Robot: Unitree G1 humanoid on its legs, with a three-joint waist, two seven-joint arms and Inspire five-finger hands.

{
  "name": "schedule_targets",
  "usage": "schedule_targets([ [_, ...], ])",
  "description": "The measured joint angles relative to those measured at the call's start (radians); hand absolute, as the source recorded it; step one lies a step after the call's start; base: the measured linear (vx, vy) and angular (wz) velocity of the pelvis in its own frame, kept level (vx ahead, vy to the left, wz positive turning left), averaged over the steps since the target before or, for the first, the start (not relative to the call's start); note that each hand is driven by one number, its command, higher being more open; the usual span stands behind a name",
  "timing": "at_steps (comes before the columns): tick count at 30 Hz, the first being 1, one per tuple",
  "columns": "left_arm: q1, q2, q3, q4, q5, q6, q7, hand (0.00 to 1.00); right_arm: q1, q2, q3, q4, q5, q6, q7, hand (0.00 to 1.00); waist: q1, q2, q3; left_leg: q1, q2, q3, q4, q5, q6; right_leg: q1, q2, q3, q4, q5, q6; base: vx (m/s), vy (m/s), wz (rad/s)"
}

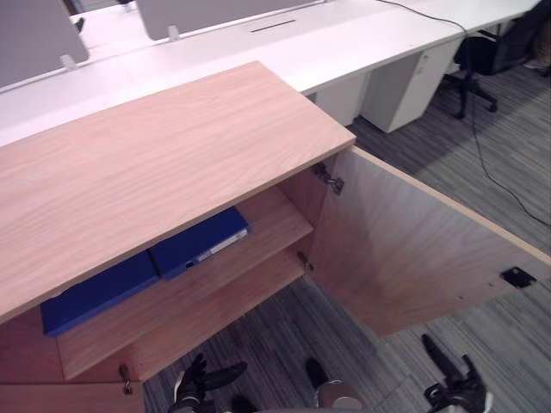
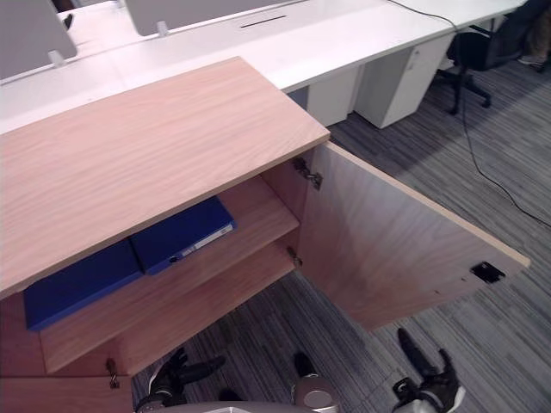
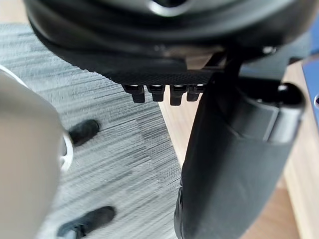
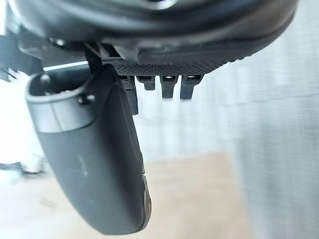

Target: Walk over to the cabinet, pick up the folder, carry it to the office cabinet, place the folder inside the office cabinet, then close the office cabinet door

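Open: office cabinet, door swung toward 4 o'clock.
The folder lies flat on the shelf, long axis 8-to-2; left hand and right hand released, over carpet.

I've got a long white desk with grey screens ahead, black office chair right, striped grey carpet underfoot.

Dark left hand low at lower left, dark right hand at lower right; fingers on both loosely extended.
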Motion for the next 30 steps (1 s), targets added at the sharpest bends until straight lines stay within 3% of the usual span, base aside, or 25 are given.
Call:
schedule_targets([
  [5,0.007,0.052,-0.048,-0.001,0.014,-0.007,-0.025,1.00,-0.141,-0.207,0.106,0.015,-0.042,-0.002,0.051,1.00,-0.004,0.017,0.009,-0.029,0.007,0.021,0.088,-0.051,0.011,-0.031,0.001,0.067,-0.018,0.035,0.041,0.05,-0.042,-0.45],
  [7,0.005,0.061,-0.064,-0.004,0.014,-0.017,-0.034,1.00,-0.237,-0.312,0.190,0.041,-0.076,-0.010,0.089,1.00,-0.003,0.045,0.024,-0.056,0.014,0.010,0.127,-0.082,0.017,-0.050,0.001,0.088,-0.033,0.058,0.046,0.07,-0.062,-0.47],
  [11,0.001,0.062,-0.081,-0.031,0.013,-0.026,-0.044,1.00,-0.346,-0.393,0.248,0.094,-0.102,-0.015,0.107,1.00,0.004,0.085,0.049,-0.097,0.024,-0.026,0.181,-0.120,0.020,-0.073,-0.004,0.079,-0.034,0.069,0.056,0.05,-0.054,-0.14],
  [16,0.000,0.059,-0.095,-0.042,0.013,-0.037,-0.044,1.00,-0.354,-0.425,0.278,0.095,-0.106,-0.015,0.094,1.00,-0.008,0.091,0.054,-0.138,0.025,-0.066,0.206,-0.131,0.024,-0.096,-0.018,0.056,-0.034,0.073,0.062,-0.01,-0.020,0.09],
  [20,-0.002,0.038,-0.094,-0.042,0.014,-0.043,-0.043,1.00,-0.330,-0.424,0.274,0.025,-0.104,-0.014,0.063,1.00,-0.015,0.093,0.065,-0.158,0.017,-0.096,0.216,-0.131,0.026,-0.106,-0.029,0.039,-0.038,0.076,0.067,-0.04,0.006,0.14],
  [23,-0.002,0.019,-0.082,-0.034,0.015,-0.042,-0.042,1.00,-0.200,-0.362,0.240,-0.210,-0.104,-0.013,0.043,1.00,-0.023,0.095,0.079,-0.175,0.017,-0.123,0.222,-0.131,0.029,-0.106,-0.031,0.027,-0.052,0.086,0.067,-0.02,0.005,0.09],
  [26,-0.004,-0.007,-0.037,-0.023,0.038,-0.041,-0.037,1.00,-0.014,-0.172,0.234,-0.512,-0.115,-0.020,0.036,1.00,-0.047,0.084,0.085,-0.176,0.035,-0.130,0.235,-0.131,0.030,-0.091,-0.021,0.026,-0.072,0.099,0.061,0.01,-0.014,-0.04],
  [30,-0.016,-0.011,-0.030,-0.012,0.057,-0.041,-0.035,1.00,0.159,-0.016,0.341,-0.680,-0.118,-0.046,0.037,1.00,-0.069,0.062,0.098,-0.164,0.056,-0.123,0.252,-0.138,0.023,-0.080,-0.002,0.037,-0.072,0.106,0.057,0.01,-0.017,-0.12],
])
